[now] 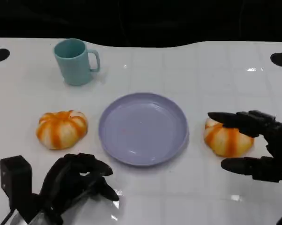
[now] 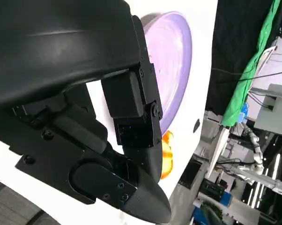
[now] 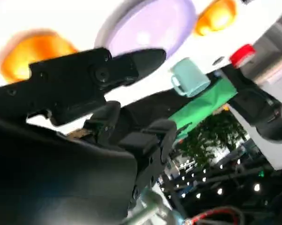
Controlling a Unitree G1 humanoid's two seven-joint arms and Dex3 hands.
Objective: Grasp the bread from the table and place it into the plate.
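Right hand (image 1: 253, 143) open and holding nothing, fingers spread above the bread (image 1: 226, 137) near the table's right edge, plate (image 1: 143, 127) just beside, toward the table's middle

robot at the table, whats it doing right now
The right hand is open above the bread to the right of the plate, fingers over its top, not yet gripping or lifting it. The plate holds nothing. A second bread sits left of the plate, and the left hand rests curled near the table's front edge. A teal mug stands at the back.
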